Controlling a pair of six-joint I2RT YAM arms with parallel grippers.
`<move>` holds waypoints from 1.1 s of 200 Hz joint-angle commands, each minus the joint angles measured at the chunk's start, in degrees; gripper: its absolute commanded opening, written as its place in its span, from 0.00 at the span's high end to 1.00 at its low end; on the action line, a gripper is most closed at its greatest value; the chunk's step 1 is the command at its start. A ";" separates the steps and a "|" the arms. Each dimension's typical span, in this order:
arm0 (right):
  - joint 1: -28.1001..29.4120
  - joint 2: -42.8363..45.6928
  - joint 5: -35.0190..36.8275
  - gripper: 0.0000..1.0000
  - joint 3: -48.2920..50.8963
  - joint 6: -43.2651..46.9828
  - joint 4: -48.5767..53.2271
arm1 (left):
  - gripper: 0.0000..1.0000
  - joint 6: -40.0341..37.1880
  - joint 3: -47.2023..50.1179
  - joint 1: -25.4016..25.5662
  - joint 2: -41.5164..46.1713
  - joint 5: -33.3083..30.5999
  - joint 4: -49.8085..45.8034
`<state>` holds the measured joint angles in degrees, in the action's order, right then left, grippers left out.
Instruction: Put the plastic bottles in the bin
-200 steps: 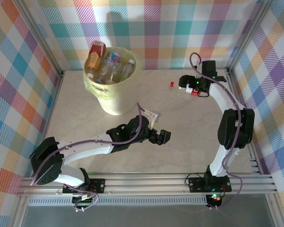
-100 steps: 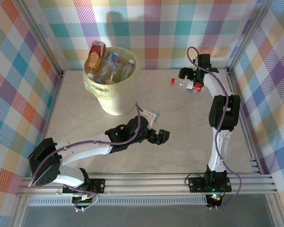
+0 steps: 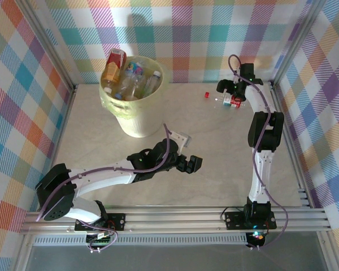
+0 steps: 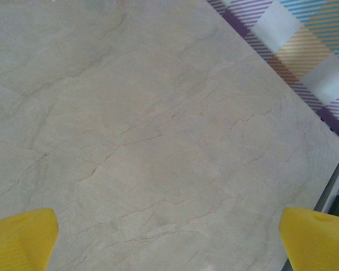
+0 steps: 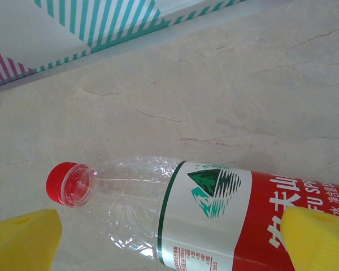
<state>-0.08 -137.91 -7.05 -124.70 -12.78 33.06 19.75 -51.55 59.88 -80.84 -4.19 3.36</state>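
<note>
Red-capped bottle point(image 5: 214, 217) lies under the spread right pincer point(image 5: 169, 243), apparently untouched.

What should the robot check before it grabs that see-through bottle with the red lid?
1. Right gripper open: ok.
2. Clear plastic bottle with red cap and red label lying flat under it: ok.
3. Bottle crosswise between the yellow pads: not ok, it seems to run from pad to pad.
4. Left gripper open over the bare beige table, out of the way: ok.
5. Room in the round pale-yellow plastic bin: cannot tell, the bottles are piled to its rim.
</note>
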 commanded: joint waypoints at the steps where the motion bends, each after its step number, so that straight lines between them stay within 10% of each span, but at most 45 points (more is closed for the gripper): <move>1: -0.36 -0.28 -2.70 0.00 1.68 0.45 2.63 | 0.00 0.27 -1.62 0.56 -0.71 -0.76 -0.26; 141: 5.08 35.57 -1.57 0.00 46.03 -1.17 -10.72 | 0.00 1.69 -0.48 0.59 0.18 0.82 1.37; 220: 5.09 33.94 3.05 0.00 43.62 -0.18 -11.54 | 0.00 2.73 1.64 0.77 2.76 0.69 1.76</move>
<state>5.28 -100.16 -6.17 -78.35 -13.06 22.68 21.65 -50.78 59.90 -80.12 -3.95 3.36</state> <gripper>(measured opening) 0.996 0.997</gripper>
